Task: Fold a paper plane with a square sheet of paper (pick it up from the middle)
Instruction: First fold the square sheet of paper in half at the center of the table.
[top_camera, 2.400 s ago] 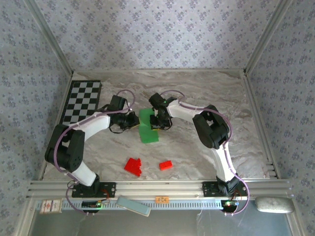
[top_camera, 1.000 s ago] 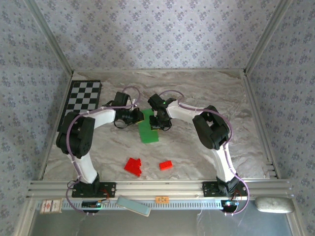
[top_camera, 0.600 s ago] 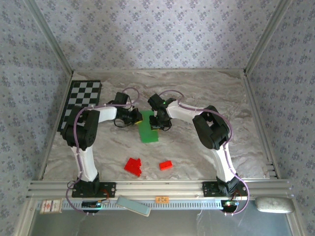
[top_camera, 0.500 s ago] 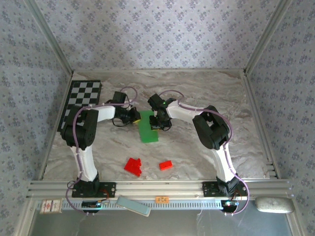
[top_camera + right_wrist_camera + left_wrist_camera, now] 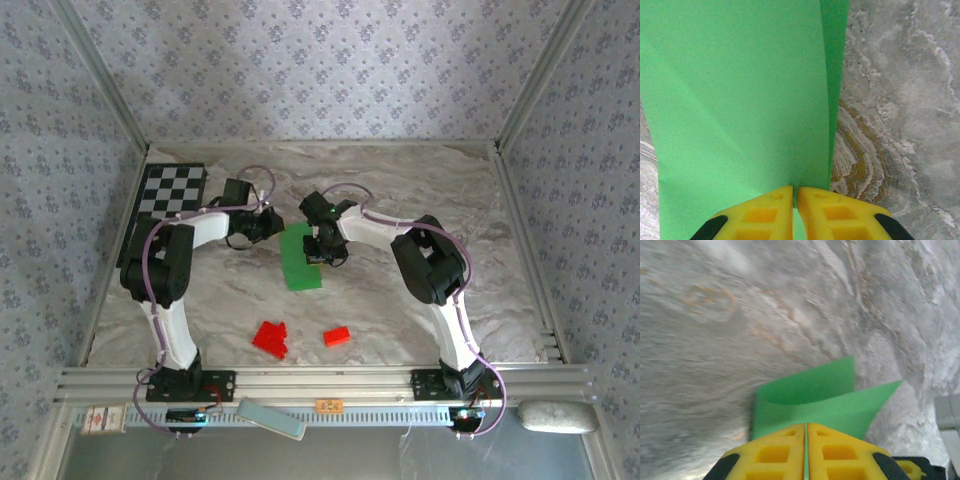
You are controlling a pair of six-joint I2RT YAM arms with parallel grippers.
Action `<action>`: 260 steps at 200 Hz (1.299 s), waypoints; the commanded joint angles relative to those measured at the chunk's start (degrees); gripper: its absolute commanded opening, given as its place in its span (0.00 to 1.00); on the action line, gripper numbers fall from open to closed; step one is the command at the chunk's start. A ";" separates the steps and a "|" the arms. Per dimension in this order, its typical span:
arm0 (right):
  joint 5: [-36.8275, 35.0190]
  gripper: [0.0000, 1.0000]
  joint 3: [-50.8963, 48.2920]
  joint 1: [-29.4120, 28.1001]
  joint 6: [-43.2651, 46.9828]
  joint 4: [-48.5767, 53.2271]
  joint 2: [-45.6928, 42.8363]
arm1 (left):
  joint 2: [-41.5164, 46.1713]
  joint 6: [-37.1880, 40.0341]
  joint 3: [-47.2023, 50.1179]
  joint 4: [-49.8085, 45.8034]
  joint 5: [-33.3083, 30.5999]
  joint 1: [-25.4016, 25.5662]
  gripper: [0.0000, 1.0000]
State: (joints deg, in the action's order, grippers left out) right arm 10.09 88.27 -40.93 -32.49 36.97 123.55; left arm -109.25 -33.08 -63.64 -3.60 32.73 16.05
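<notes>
Your square sheet of paper point(image 5: 300, 262), already creased with one flap curling up, lies on the marble table point(image 5: 420, 180) to the right of the checkered board point(image 5: 168, 205). Your left gripper point(image 5: 805, 442) is pinched on its board-side edge. Your right gripper point(image 5: 795, 200) is clamped on the sheet's side away from the board.

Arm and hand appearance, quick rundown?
Left arm and right arm: white links, black joint housings, thin lilac cable looping alongside. Left hand and right hand: yellow fingers with square recesses, black outer corners.
</notes>
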 commanded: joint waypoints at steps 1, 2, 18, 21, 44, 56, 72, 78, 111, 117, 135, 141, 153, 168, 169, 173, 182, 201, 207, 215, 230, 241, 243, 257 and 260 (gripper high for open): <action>-14.25 0.16 -5.96 1.59 1.02 10.81 9.32 | -0.03 -0.17 0.21 2.97 3.98 0.81 0.09; -14.19 0.16 -5.98 1.62 0.98 10.83 9.33 | -0.14 -0.16 0.11 2.93 3.95 0.86 0.09; -14.20 0.16 -6.09 1.59 1.11 10.83 9.43 | -1.73 0.46 -1.02 1.61 3.36 0.91 0.09; -14.25 0.16 -6.09 1.61 1.11 10.82 9.42 | -1.96 0.52 -1.32 1.46 3.12 0.91 0.09; -14.31 0.16 -6.25 1.55 1.11 10.84 9.49 | -4.12 1.00 -3.09 -0.77 0.29 0.71 0.09; -14.32 0.16 -6.33 1.52 1.11 10.82 9.41 | -5.20 0.92 -3.68 -1.49 -1.09 0.33 0.09; -14.37 0.16 -6.53 1.54 1.11 10.79 9.35 | -6.31 0.66 -4.11 -1.88 -2.27 -0.22 0.09; -14.43 0.16 -6.44 1.47 1.11 10.80 9.41 | -6.54 0.65 -4.25 -2.09 -3.13 -0.55 0.09; -14.74 0.16 -6.79 1.47 1.26 10.88 9.49 | -7.42 -0.06 -6.32 -6.07 -10.36 -2.14 0.08; -14.81 0.16 -6.74 1.55 1.35 10.85 9.46 | -7.64 -0.71 -7.13 -7.54 -12.24 -2.23 0.08; -14.99 0.16 -6.74 1.53 1.38 10.93 9.43 | -8.99 -1.46 -9.50 -10.28 -14.51 -2.24 0.08; -14.98 0.16 -6.76 1.46 1.33 10.94 9.48 | -9.28 -1.84 -9.89 -10.42 -14.74 -2.23 0.08; -15.01 0.16 -6.81 1.46 1.29 10.97 9.39 | -9.72 -2.04 -10.81 -10.93 -15.10 -2.25 0.08; -14.99 0.16 -6.90 1.42 1.20 10.76 9.43 | -9.62 -2.01 -12.02 -11.94 -15.20 -2.23 0.08; -14.96 0.16 -6.89 1.40 1.20 10.80 9.43 | -9.55 -2.04 -12.12 -12.04 -15.22 -2.24 0.08; -15.01 0.16 -6.97 1.46 1.16 10.69 9.38 | -9.31 -1.93 -12.44 -12.26 -15.16 -2.25 0.08; -14.92 0.16 -6.97 1.42 1.20 10.66 9.38 | -8.44 -1.94 -12.83 -12.90 -15.22 -2.25 0.08; -14.84 0.16 -6.93 1.46 1.20 10.67 9.37 | -5.23 -1.77 -12.77 -13.79 -15.79 -2.24 0.08; -14.79 0.15 -6.94 1.44 1.20 10.67 9.37 | -3.92 -1.81 -12.55 -14.11 -16.06 -2.17 0.08; -14.75 0.16 -6.97 1.40 1.20 10.67 9.40 | -2.09 -1.94 -11.95 -14.29 -16.18 -2.17 0.08; -14.55 0.16 -6.89 1.43 1.20 10.64 9.44 | 1.61 -2.83 -10.10 -13.88 -15.91 -1.78 0.09; -14.47 0.16 -6.98 1.42 1.20 10.58 9.37 | 4.32 -3.44 -8.16 -13.66 -15.23 -1.07 0.09; -14.48 0.15 -7.04 1.39 1.20 10.58 9.37 | 4.80 -3.69 -7.71 -13.53 -15.13 -0.95 0.09; -14.34 0.15 -7.07 1.38 1.12 10.42 9.29 | 8.14 -5.87 -3.77 -11.45 -13.83 0.43 0.10; -14.31 0.15 -7.13 1.44 1.12 10.40 9.30 | 8.77 -6.46 -2.80 -10.77 -13.31 0.77 0.10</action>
State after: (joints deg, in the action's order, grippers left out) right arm 8.21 88.16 -41.08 -32.05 36.38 123.59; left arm -107.04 -36.27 -71.09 -16.10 18.15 14.66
